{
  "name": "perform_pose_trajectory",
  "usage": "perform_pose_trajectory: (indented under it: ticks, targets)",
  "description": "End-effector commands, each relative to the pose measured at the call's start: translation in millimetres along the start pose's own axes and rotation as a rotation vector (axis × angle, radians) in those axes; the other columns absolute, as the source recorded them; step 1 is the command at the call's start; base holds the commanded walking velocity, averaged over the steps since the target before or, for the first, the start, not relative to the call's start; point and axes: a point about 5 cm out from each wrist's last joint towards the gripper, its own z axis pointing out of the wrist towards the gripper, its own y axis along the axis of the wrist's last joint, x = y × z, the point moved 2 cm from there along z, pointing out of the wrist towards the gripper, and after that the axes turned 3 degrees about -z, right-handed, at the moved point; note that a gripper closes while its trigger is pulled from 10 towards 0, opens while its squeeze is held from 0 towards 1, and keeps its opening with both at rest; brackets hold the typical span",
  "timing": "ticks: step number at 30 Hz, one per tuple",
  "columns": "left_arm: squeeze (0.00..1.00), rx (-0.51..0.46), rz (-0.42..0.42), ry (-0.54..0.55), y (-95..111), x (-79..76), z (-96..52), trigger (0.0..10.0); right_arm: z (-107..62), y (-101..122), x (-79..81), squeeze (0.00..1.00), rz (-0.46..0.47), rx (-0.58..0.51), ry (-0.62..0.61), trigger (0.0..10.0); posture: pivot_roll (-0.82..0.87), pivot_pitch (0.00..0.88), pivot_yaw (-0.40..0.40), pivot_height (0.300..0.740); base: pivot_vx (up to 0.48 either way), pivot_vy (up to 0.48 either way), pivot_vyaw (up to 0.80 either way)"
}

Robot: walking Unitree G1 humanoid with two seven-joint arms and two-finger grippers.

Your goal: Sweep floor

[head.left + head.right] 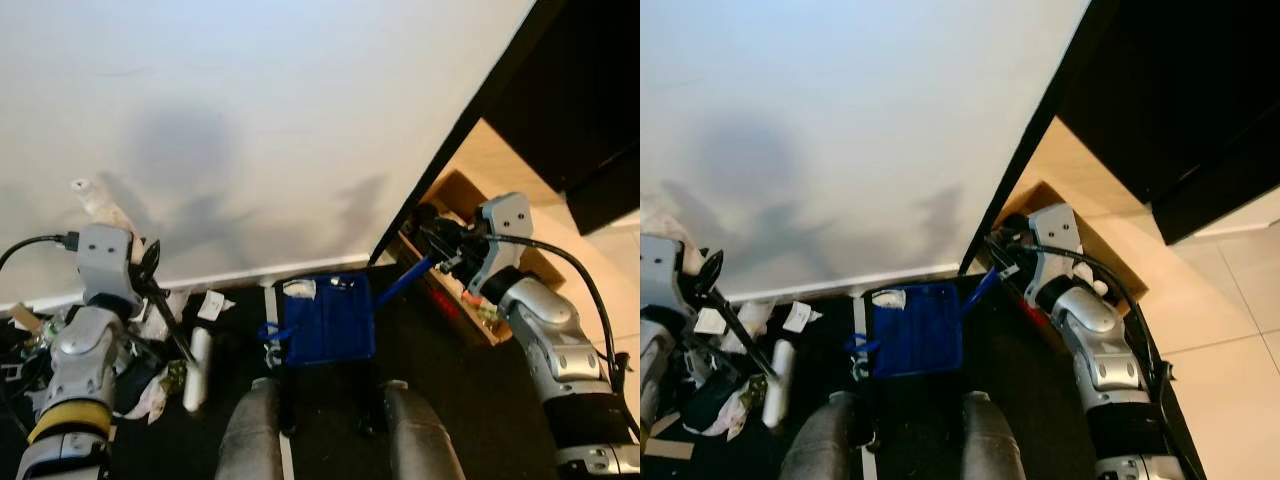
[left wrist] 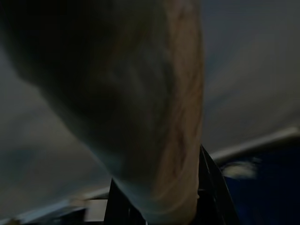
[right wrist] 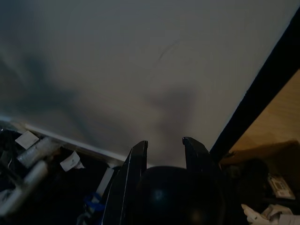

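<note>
The robot looks down at a dark floor point(image 1: 470, 400) where it meets a white wall point(image 1: 260, 110) with a pale baseboard point(image 1: 250, 277). A blue dustpan point(image 1: 328, 318) lies flat on the floor just in front of the robot's two grey legs, its open mouth toward the robot's left and a scrap of white paper point(image 1: 299, 289) near its far edge. Its blue handle point(image 1: 404, 281) runs up and away to the robot's right, so the long axis slants from the pan toward the right gripper point(image 1: 437, 247), whose black fingers are closed around the handle's upper end; in the right wrist view the two fingers point(image 3: 132, 173) flank a dark rounded shape. On the robot's left, the left gripper point(image 1: 150, 262) holds the thick, pale-wrapped upper part of the broom, whose thin black stick point(image 1: 170, 322) slants from the gripper down toward the floor and slightly to the robot's right. The fingers appear closed on it. The left wrist view is blurred by something pale and brownish pressed close to the lens. Around the lower end of the stick, where the broom's head is a white cylinder, lies a litter of white paper scraps point(image 1: 210, 304) and crumpled rubbish point(image 1: 160, 385). To the right, past a black wall edge, an open cardboard box point(image 1: 470, 200) sits on a pale tiled floor point(image 1: 625, 245).
</note>
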Motion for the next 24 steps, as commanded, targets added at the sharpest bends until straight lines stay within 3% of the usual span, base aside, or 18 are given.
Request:
perform_pose_trajectory:
  ticks: [1,6,8,9,10,12,13,14,16,17,18,19,22,23,24]
  targets:
    - [0.00,0.023,0.011,0.039,-9,0.9,-4.0,10.0,-6.6,-10,2.3,0.00,0.041,0.035,0.017,10.0,-0.10,0.398,-0.078,0.740,0.000,0.000,0.00]
    - [0.00,-0.013,0.029,0.104,-6,0.8,1.5,10.0,-11.4,-11,2.9,0.00,0.043,0.038,0.009,10.0,-0.12,0.411,-0.071,0.740,0.000,0.000,0.00]
    - [0.00,0.000,-0.006,0.100,-11,-3.7,1.9,10.0,-12.0,-11,3.2,0.00,0.045,0.039,0.009,10.0,-0.12,0.416,-0.074,0.740,0.000,0.000,0.00]
    - [0.00,0.017,-0.073,0.091,-17,-9.7,2.1,10.0,-12.0,-11,3.8,0.00,0.046,0.040,0.010,10.0,-0.13,0.423,-0.080,0.740,0.000,0.000,0.00]
    - [0.00,0.017,-0.073,0.091,-17,-9.7,2.1,10.0,-12.0,-11,3.8,0.00,0.046,0.040,0.010,10.0,-0.13,0.423,-0.080,0.740,0.000,0.000,0.00]
    - [0.00,0.034,-0.187,0.091,-24,-18.7,3.4,10.0,-12.2,-10,4.8,0.00,0.046,0.042,0.013,10.0,-0.14,0.426,-0.085,0.740,0.000,0.000,0.00]
    - [0.00,0.036,-0.322,0.075,-26,-27.7,6.2,10.0,-12.7,-10,5.2,0.00,0.046,0.044,0.016,10.0,-0.14,0.430,-0.089,0.740,0.000,0.000,0.00]
    - [0.00,0.036,-0.322,0.075,-26,-27.7,6.2,10.0,-12.7,-10,5.2,0.00,0.046,0.044,0.016,10.0,-0.14,0.430,-0.089,0.740,0.000,0.000,0.00]
    - [0.00,0.030,-0.594,-0.019,-25,-54.6,12.9,10.0,-13.5,-9,5.0,0.00,0.046,0.047,0.020,10.0,-0.14,0.433,-0.093,0.740,0.000,0.000,0.00]
    - [0.00,0.030,-0.594,-0.019,-25,-54.6,12.9,10.0,-13.5,-9,5.0,0.00,0.046,0.047,0.020,10.0,-0.14,0.433,-0.093,0.740,0.000,0.000,0.00]
    - [0.00,0.024,-0.678,-0.068,-23,-65.7,14.8,10.0,-13.7,-9,4.9,0.00,0.046,0.047,0.020,10.0,-0.14,0.430,-0.099,0.740,0.000,0.000,0.00]
    - [0.00,0.024,-0.678,-0.068,-23,-65.7,14.8,10.0,-13.7,-9,4.9,0.00,0.046,0.047,0.020,10.0,-0.14,0.430,-0.099,0.740,0.000,0.000,0.00]
    - [0.00,-0.012,-0.787,-0.203,-9,-99.6,18.6,10.0,-12.3,-9,6.0,0.00,0.047,0.050,0.028,10.0,-0.14,0.429,-0.099,0.740,0.000,0.000,0.00]
    - [0.00,-0.012,-0.787,-0.203,-9,-99.6,18.6,10.0,-12.3,-9,6.0,0.00,0.047,0.050,0.028,10.0,-0.14,0.429,-0.099,0.740,0.000,0.000,0.00]
    - [0.00,-0.077,-0.815,-0.277,9,-109.9,19.7,10.0,-10.7,-8,6.8,0.00,0.050,0.049,0.031,10.0,-0.12,0.422,-0.096,0.740,0.000,0.000,0.00]
